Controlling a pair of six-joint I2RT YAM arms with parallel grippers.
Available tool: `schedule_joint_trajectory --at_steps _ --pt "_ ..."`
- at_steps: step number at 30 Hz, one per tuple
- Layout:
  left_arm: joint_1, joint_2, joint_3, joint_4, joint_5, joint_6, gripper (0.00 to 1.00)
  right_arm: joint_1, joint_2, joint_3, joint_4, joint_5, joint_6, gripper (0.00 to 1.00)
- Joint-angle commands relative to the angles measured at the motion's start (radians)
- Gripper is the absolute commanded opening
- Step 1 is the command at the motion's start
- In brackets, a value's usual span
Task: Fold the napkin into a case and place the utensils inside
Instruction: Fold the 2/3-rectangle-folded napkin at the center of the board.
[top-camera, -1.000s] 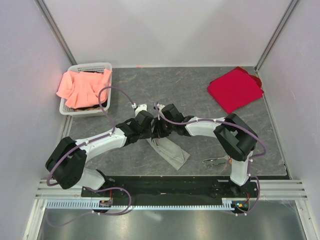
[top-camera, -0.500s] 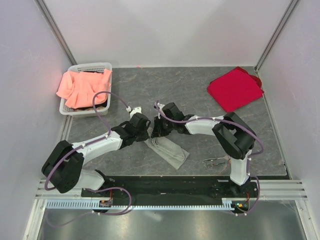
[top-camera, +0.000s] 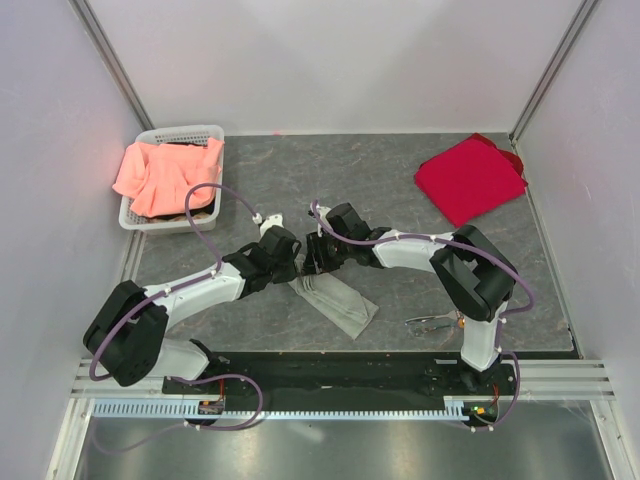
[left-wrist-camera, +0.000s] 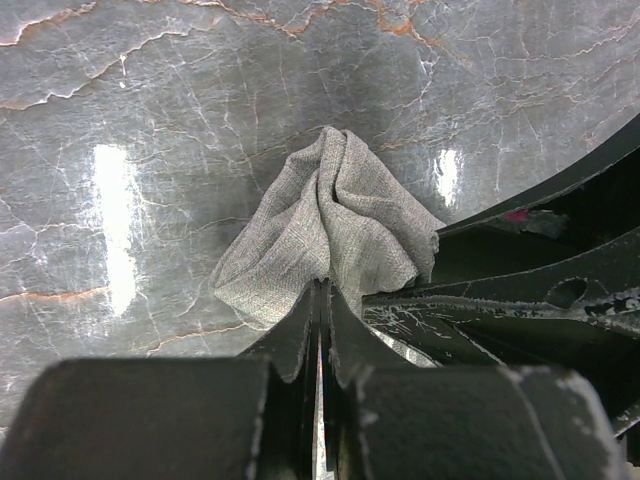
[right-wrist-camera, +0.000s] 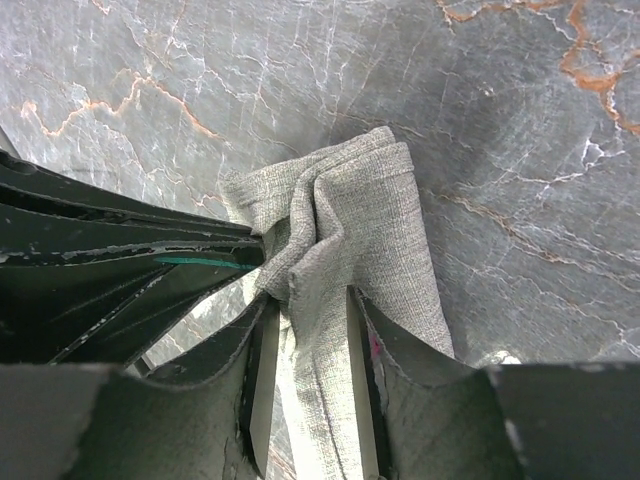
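Observation:
The grey-green napkin (top-camera: 337, 302) lies as a narrow folded strip on the table between the arms, and its far end is bunched up. My left gripper (top-camera: 296, 266) is shut on that end; in the left wrist view its jaws (left-wrist-camera: 322, 287) pinch the edge of the napkin (left-wrist-camera: 335, 215). My right gripper (top-camera: 312, 262) sits beside it at the same end. In the right wrist view its fingers (right-wrist-camera: 262, 350) stand partly apart astride a raised ridge of the napkin (right-wrist-camera: 350, 230). The silvery utensils (top-camera: 432, 322) lie by the right arm's base.
A white basket (top-camera: 180, 133) with a salmon-orange cloth (top-camera: 165, 172) stands at the far left. A bright red cloth (top-camera: 468, 178) lies at the far right. The two grippers nearly touch. Walls close in on both sides.
The left arm has drawn back to the left from a second ago, and the bunched end of the napkin has shifted slightly with it. The right arm has barely moved.

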Motion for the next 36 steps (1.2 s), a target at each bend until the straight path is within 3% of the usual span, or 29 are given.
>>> schedule_joint_trajectory --at_steps 1,17,24,31,36 --pt "0.004 -0.019 -0.009 0.028 0.002 -0.028 0.02 0.000 -0.033 0.044 -0.007 0.000 -0.024 0.41" --pt "0.004 -0.006 -0.013 0.035 0.000 -0.031 0.02 -0.001 -0.069 0.062 -0.016 0.006 -0.030 0.49" --pt "0.004 -0.015 -0.015 0.040 0.011 -0.037 0.02 -0.001 -0.020 0.058 0.030 -0.041 0.002 0.36" --pt "0.004 -0.012 -0.010 0.042 0.017 -0.036 0.02 0.005 -0.009 0.053 0.057 -0.057 0.010 0.41" --pt "0.004 -0.009 -0.010 0.051 0.026 -0.044 0.02 0.008 0.009 0.053 0.082 -0.078 0.022 0.38"
